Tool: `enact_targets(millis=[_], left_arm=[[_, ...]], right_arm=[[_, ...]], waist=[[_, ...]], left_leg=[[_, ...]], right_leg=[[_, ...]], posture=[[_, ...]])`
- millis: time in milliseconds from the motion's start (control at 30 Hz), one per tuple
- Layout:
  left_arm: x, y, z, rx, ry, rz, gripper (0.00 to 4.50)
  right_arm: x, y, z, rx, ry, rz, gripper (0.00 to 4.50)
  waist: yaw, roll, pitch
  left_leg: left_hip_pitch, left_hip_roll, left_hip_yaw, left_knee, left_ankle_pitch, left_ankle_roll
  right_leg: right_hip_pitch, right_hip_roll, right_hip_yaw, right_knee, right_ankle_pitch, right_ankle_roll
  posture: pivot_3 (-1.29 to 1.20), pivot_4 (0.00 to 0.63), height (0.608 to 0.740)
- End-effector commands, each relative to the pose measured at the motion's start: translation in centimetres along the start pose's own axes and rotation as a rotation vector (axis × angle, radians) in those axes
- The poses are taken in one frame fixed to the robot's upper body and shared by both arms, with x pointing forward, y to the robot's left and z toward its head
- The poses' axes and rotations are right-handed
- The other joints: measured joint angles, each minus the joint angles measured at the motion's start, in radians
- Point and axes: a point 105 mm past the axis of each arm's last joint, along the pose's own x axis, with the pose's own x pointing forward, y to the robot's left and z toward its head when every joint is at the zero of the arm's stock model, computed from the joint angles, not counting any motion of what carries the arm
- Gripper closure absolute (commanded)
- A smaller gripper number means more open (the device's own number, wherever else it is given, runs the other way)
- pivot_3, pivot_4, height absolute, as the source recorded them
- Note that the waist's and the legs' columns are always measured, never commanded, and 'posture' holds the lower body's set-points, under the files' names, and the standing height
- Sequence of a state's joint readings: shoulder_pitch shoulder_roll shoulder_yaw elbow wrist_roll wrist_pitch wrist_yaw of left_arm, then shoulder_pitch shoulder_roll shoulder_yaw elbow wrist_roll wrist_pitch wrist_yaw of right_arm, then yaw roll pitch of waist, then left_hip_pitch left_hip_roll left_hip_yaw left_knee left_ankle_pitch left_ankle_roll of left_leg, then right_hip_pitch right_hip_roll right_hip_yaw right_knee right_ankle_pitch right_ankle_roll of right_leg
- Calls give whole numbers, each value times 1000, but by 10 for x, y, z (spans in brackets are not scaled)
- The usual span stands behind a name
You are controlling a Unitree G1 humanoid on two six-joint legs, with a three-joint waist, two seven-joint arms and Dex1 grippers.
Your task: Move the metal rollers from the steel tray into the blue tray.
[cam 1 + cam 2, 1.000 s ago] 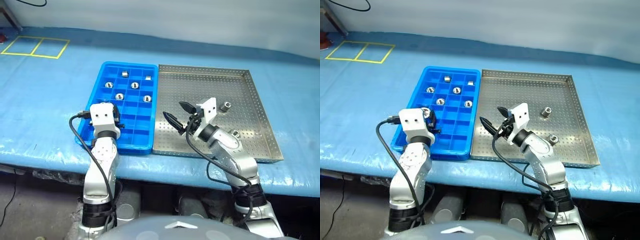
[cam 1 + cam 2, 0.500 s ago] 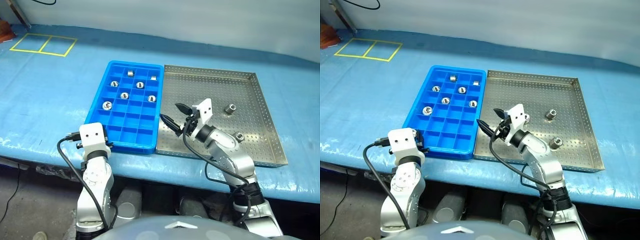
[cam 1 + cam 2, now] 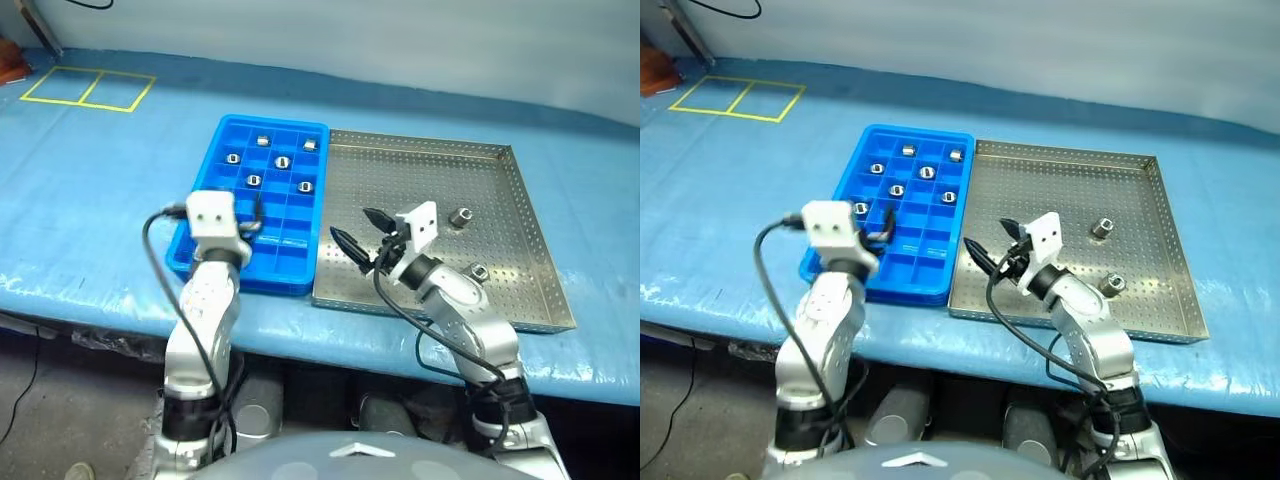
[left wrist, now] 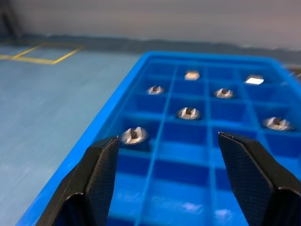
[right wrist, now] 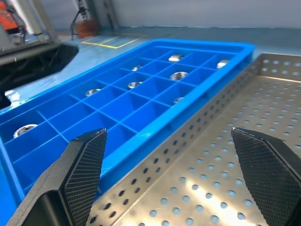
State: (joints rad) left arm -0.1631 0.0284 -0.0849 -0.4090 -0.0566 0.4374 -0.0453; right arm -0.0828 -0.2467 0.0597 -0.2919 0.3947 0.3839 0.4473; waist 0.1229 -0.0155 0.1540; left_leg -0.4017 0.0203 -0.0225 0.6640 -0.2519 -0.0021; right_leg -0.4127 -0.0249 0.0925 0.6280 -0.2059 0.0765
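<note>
Sitting on a blue-covered table point(image 3: 90, 200), a blue tray point(image 3: 200, 235) lies just left of a steel tray point(image 3: 430, 165), their long sides touching. Seven rollers point(image 3: 283, 162) rest in separate compartments of the blue tray. Two rollers remain on the perforated steel floor, one point(image 3: 461, 216) near the middle right, another point(image 3: 478, 271) closer to the front rim. The left gripper point(image 4: 164, 155) hovers over the blue tray, fingers spread and empty. The right gripper point(image 3: 361, 232) hangs above the steel tray's left part, fingers wide apart, grasping nothing. Each roller looks small, rigid, dense and smooth, likely slippery; pinching across its round sides seems the safest hold.
</note>
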Motion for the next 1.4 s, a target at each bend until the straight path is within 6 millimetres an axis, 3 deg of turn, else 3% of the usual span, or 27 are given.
enact_targets(millis=[33, 167, 300, 500, 833, 1133, 1333, 1400], left_arm=[[14, -18, 4, -20, -38, -166, 849], [29, -46, 3, 23, -15, -368, 849], [44, -64, -15, 34, 85, -467, 849], [48, -100, -34, -21, 234, -645, 849], [68, -96, -59, 28, 299, -580, 849], [80, -100, -63, 25, 268, -546, 849], [84, -96, -79, 61, 333, -498, 849], [84, -95, -84, 69, 352, -482, 1240]], right_arm=[[-16, -9, 17, -25, -56, -78, 0], [-30, -14, 17, -23, -64, -152, 0], [-39, -15, 17, -22, -74, -198, 0], [-56, -18, 17, -24, -83, -286, 0], [-68, -18, 15, -26, -94, -352, 0], [-67, -17, 13, -30, -92, -350, 0], [-69, -17, 13, -28, -96, -354, 0], [-69, -17, 13, -26, -96, -354, 0]], waist=[[-26, 0, 0], [-80, 0, 0], [-122, 0, 0], [-182, 0, 0], [-257, 1, 0], [-275, 1, 0], [-287, 1, 0], [-294, 1, 0]], left_leg=[[0, 0, 0, 0, 0, 0], [0, 0, 0, -3, -1, 1], [0, 0, -1, -2, -1, 1], [0, 0, 0, -1, -1, 1], [1, 0, 1, -1, -1, 1], [1, 0, 1, -1, -1, 1], [1, -1, 1, -1, -1, 2], [1, -1, 1, -2, -1, 2]], right_leg=[[0, 0, 0, 0, 1, -1], [-1, 0, 0, 0, 0, 0], [0, 0, 0, 0, 2, 3], [0, 1, 2, 0, 0, 7], [0, 1, 4, 1, 0, 9], [0, 1, 6, 1, 0, 10], [0, 1, 6, 1, 1, 10], [0, 1, 6, 1, 1, 10]], posture=[[82, 150, 740], [5, 150, 740], [-62, 150, 740], [-160, 150, 740], [-229, 150, 740], [-240, 150, 740], [-246, 150, 740], [-246, 150, 740]])
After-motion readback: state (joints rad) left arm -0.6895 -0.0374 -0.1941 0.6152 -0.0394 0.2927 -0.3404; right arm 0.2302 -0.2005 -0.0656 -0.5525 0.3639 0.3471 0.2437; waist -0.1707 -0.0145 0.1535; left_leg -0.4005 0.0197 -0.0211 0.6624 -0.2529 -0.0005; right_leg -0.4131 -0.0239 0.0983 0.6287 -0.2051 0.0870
